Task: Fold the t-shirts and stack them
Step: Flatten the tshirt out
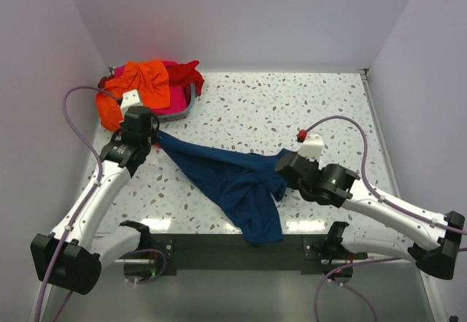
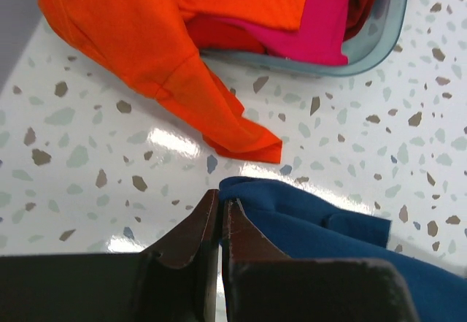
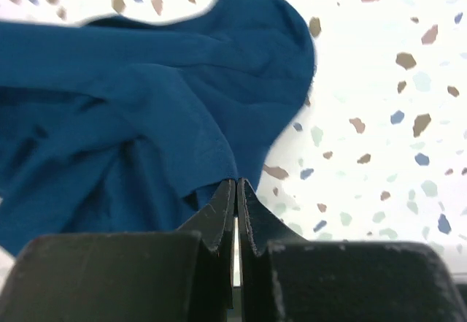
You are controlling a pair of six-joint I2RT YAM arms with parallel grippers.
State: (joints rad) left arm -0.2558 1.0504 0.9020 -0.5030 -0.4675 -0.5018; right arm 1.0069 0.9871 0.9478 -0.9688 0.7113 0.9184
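The navy blue t-shirt (image 1: pixel 233 183) lies bunched across the table's front middle, its lower part hanging over the near edge. My left gripper (image 1: pixel 156 139) is shut on its left corner (image 2: pixel 277 212). My right gripper (image 1: pixel 281 167) is shut on its right edge (image 3: pixel 146 117). The cloth is stretched between the two. The orange t-shirt (image 1: pixel 142 81) drapes over a grey basket (image 1: pixel 191 106) at the back left, with the magenta pink (image 2: pixel 321 30) and red (image 1: pixel 188 74) t-shirts beneath it. The orange one's tail (image 2: pixel 219 117) lies on the table just beyond my left gripper (image 2: pixel 220 201).
The speckled white table (image 1: pixel 292 110) has walls on the left, back and right. The basket rim (image 2: pixel 379 37) curves near the left gripper. The dark base bar (image 1: pixel 219 253) runs along the near edge.
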